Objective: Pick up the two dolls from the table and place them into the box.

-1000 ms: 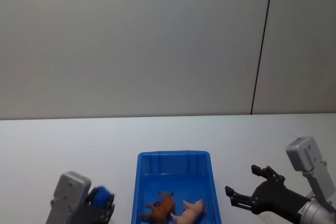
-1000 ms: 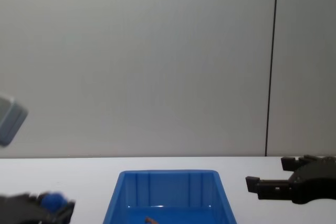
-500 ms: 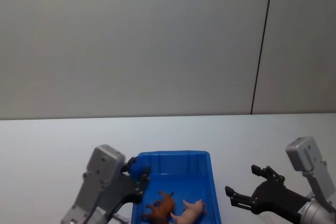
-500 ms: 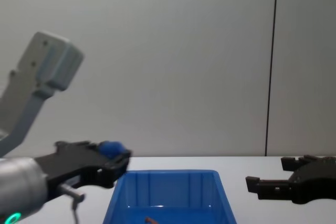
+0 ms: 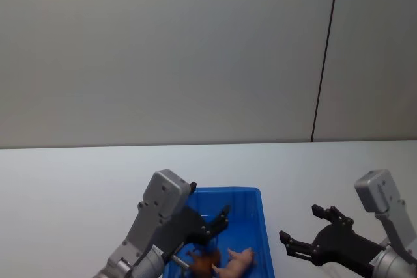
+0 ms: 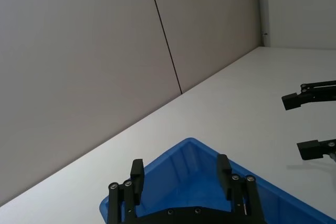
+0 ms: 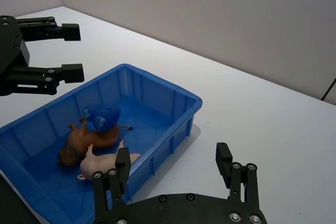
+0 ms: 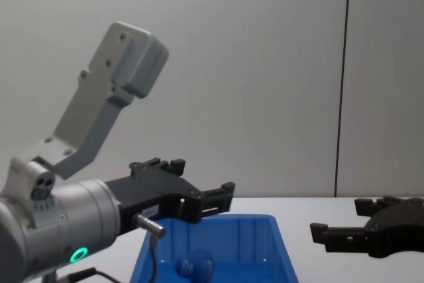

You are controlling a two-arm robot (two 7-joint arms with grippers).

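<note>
A second ago the left gripper (image 5: 212, 226) sat low at the near left of the table (image 5: 78, 180), closed on a small blue object (image 7: 103, 116). Now it hangs over the blue box (image 5: 251, 194) with its fingers spread apart and empty. The blue object appears inside the box, resting on or against the brown doll (image 7: 79, 139) in the right wrist view, and low in the box in the chest view. This suggests a release just happened.

The brown doll and the pink doll (image 7: 107, 162) lie side by side at the near end of the box, so the task looks essentially done. Both dolls sit just below and near the left gripper's open fingertips.

The right gripper (image 5: 309, 229) hovers above the table to the right of the box, open, empty and unmoved, well apart from the dolls.
</note>
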